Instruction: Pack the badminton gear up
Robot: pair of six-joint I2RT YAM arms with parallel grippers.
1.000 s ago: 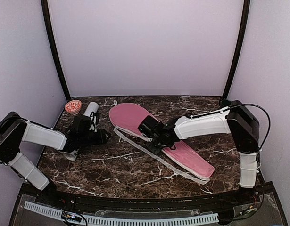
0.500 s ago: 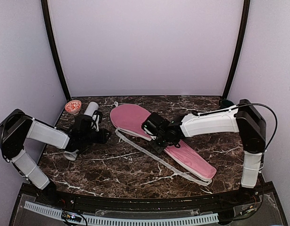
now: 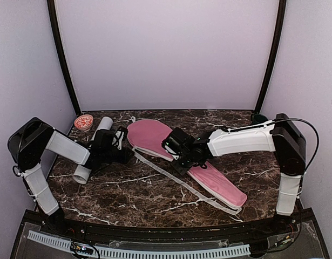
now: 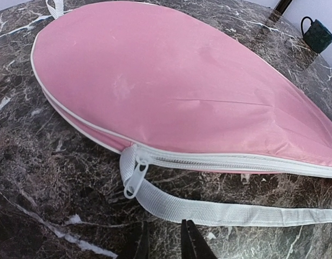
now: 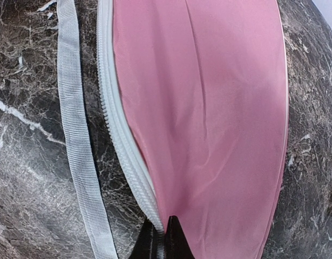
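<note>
Right gripper (image 5: 161,231) is pinched shut on the zip (image 5: 120,135) of the cover (image 3: 149,135), about midway along its near edge; whether it has a slider there is hidden. Left gripper (image 4: 161,233) sits just off the cover's wide end, fingers a narrow gap apart, holding nothing.

No rackets or shuttlecocks show anywhere, so they are probably already packed. The zip looks closed along every stretch in view. The tube (image 3: 90,154) lies left of the cover, its near end apparently open, with the cap (image 3: 83,122) beside its far end. Closing the tube and finishing the zip seem to be what is left.

Only the left wrist view shows the zip pull (image 4: 134,178) at the wide end, over the strap (image 4: 236,213). Only the top view shows the tube and cap.
</note>
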